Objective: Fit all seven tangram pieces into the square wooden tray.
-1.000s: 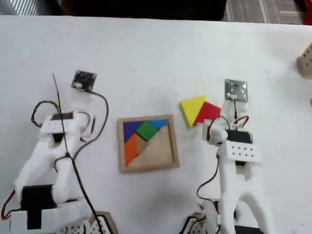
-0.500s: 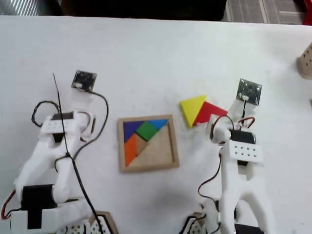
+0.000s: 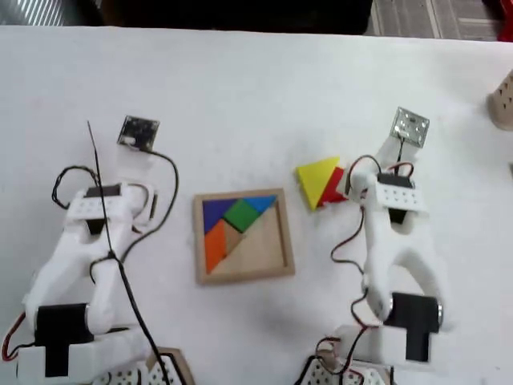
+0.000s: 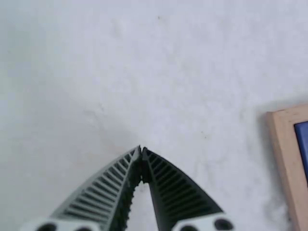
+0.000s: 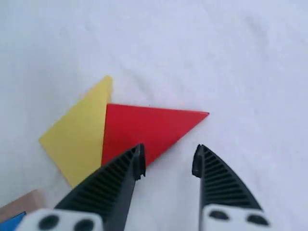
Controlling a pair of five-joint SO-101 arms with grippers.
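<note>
1. Far side of red triangle (image 3: 334,187), right of wooden tray (image 3: 260,245): hidden under right arm (image 3: 386,241).
2. Wrist views: wooden tray cut by frame edge, one corner left.
3. Holed wooden block (image 3: 502,100), far right of wooden tray: cut by edge.

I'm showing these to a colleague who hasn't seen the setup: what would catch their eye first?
The yellow triangle and red triangle stand out most, lying edge to edge on the white table, right of the wooden tray. The right gripper hangs open at the red one's edge. The tray is partly filled, its coloured pieces packed toward its far left corner.
</note>
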